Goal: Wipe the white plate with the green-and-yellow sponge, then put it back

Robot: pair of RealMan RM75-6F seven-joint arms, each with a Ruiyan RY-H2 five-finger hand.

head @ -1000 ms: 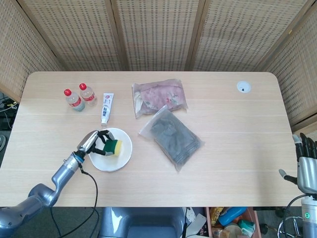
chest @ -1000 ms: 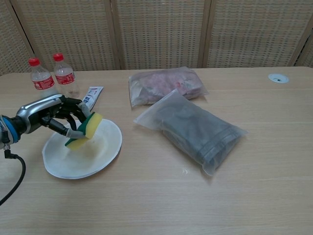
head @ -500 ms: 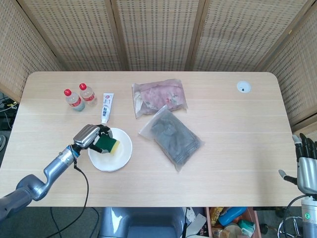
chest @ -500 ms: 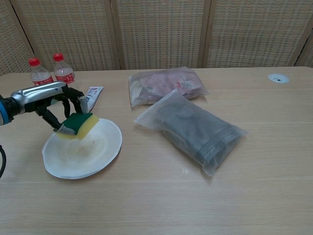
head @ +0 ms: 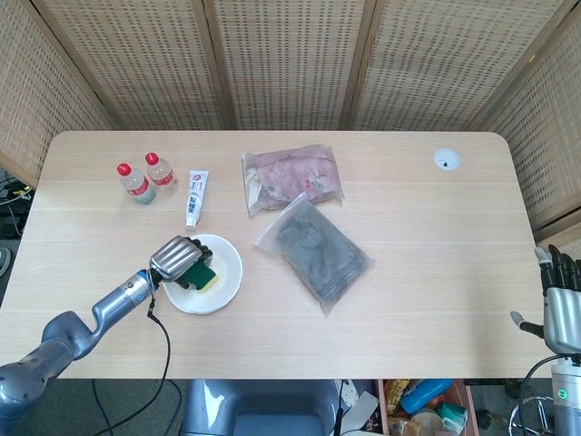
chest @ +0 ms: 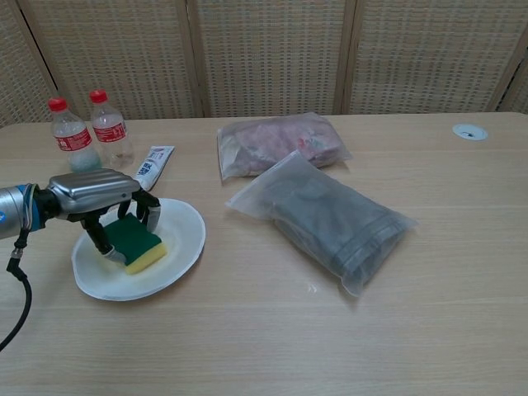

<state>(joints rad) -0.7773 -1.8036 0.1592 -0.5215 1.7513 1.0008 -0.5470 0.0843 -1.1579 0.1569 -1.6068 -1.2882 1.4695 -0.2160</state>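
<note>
right hand (head: 563,304) cut off by frame edge, fingers' pose unclear.

head: high, looking down | chest: low, nearer, forward | shared: table (head: 427,272)

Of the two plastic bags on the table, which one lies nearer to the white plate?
The dark grey bag. It lies just right of the white plate, while the pink bag sits farther back, toward the screen.

You're at a staged test station, pale wooden table (head: 427,263) under the left hand (head: 178,259), woven rattan screens (head: 281,64) beyond it, storage bin (head: 422,409) below.
</note>
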